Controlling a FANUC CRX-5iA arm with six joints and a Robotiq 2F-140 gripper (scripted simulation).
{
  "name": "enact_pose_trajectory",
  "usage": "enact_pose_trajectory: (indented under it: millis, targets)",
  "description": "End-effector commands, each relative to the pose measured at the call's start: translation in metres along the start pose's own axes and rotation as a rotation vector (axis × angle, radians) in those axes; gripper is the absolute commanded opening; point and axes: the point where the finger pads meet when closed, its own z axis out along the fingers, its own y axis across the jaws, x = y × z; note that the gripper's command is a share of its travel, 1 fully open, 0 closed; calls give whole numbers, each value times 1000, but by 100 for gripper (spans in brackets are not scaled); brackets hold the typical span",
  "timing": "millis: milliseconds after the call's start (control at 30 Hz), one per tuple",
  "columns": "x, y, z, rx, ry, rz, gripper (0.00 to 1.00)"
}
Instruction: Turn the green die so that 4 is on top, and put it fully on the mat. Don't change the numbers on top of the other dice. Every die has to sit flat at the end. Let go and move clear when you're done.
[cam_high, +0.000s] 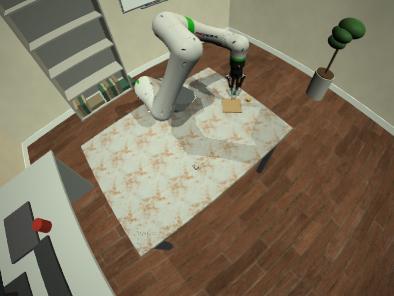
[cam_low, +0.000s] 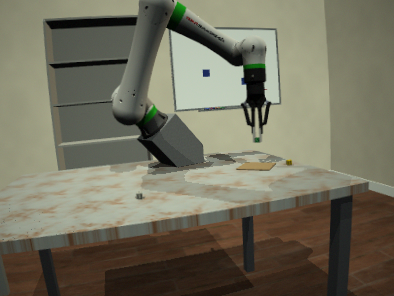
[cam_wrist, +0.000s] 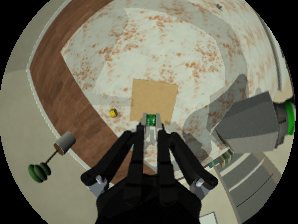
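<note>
The green die (cam_low: 257, 140) (cam_wrist: 151, 120) is held between the fingertips of my gripper (cam_high: 234, 94) (cam_low: 257, 139) (cam_wrist: 151, 118), which is shut on it and points down. In the exterior view the die hangs well above the table. The number on its top cannot be read. The tan square mat (cam_high: 231, 106) (cam_low: 255, 166) (cam_wrist: 154, 97) lies flat on the table, below the gripper. A yellow die (cam_high: 248, 100) (cam_low: 289, 162) (cam_wrist: 113, 113) sits on the table beside the mat. A small grey die (cam_high: 196, 167) (cam_low: 139, 196) (cam_wrist: 219, 7) lies far from the mat.
The marbled table (cam_high: 150, 170) (cam_low: 90, 205) carries the mat, the dice and the arm's grey base (cam_low: 175, 142) (cam_wrist: 250, 125). A side counter with a red cylinder (cam_high: 42, 225) stands apart at the lower left of the top view. A potted plant (cam_high: 320, 85) (cam_wrist: 65, 143) stands on the floor beyond the table.
</note>
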Motion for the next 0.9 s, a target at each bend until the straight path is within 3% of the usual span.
enact_pose_trajectory:
  millis: [0,467,700,867]
  targets:
    - [8,7,-1,9,-10,-47,18]
    - [8,7,1,9,-10,-47,18]
    - [8,7,11,9,-10,-47,18]
    - [8,6,31,9,-10,-47,18]
